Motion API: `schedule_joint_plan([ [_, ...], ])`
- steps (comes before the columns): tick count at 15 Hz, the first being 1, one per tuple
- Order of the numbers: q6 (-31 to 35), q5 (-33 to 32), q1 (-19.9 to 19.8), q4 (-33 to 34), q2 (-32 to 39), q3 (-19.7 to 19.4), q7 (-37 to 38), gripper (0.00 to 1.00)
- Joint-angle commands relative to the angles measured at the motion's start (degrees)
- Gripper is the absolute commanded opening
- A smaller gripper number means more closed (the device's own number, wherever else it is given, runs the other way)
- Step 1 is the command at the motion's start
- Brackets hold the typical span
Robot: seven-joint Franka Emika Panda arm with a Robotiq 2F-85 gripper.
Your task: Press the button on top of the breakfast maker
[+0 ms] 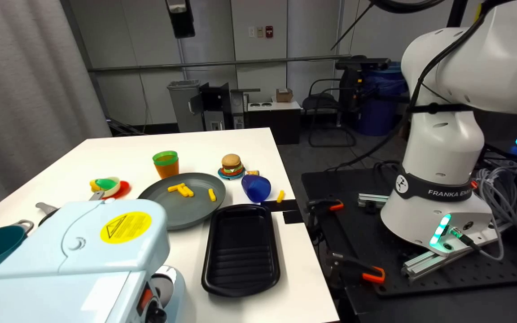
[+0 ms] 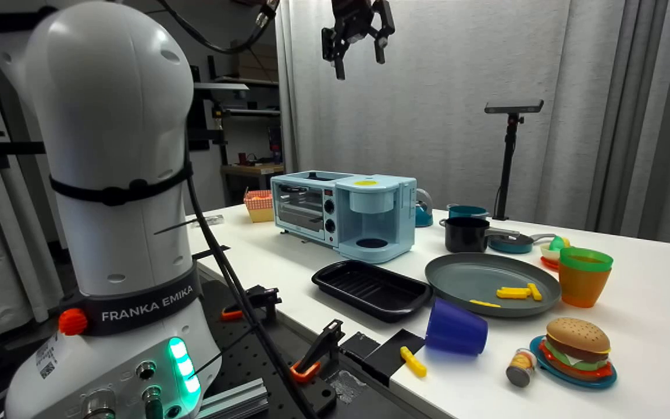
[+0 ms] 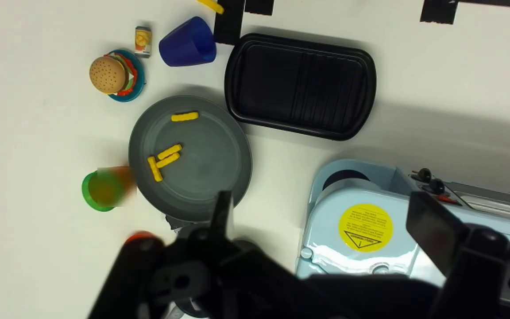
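Observation:
The breakfast maker is a pale-blue boxy appliance, near at the lower left of an exterior view and behind the black tray in an exterior view. In the wrist view its rounded top lies below and between the fingers. A yellow label is on that top. A small raised round bump shows near the gripper body's edge; I cannot tell whether it is the button. My gripper is open and empty, high above the table and apart from the appliance; it also shows in the wrist view.
A black ribbed tray and a grey plate with yellow sticks lie beside the appliance. A blue cup, toy burger, orange and green cups, and a black pot stand on the white table.

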Motion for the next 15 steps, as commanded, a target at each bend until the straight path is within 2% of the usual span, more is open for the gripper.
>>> schedule_joint_plan([
  [1,-0.2,-0.4,1.3,0.1,0.1,-1.0,0.4,1.0],
  [10,0.7,1.0,1.7,-0.6,0.4,-1.5,0.6,0.98],
  [11,0.9,1.1,1.7,-0.7,0.5,-1.5,0.7,0.74],
  [12,1.0,1.2,1.8,-0.8,0.5,-1.6,0.7,0.74],
  [13,1.1,1.4,1.8,-0.9,0.6,-1.6,0.6,0.68],
  [15,1.5,1.6,1.9,-1.1,0.9,-1.6,0.4,0.52],
])
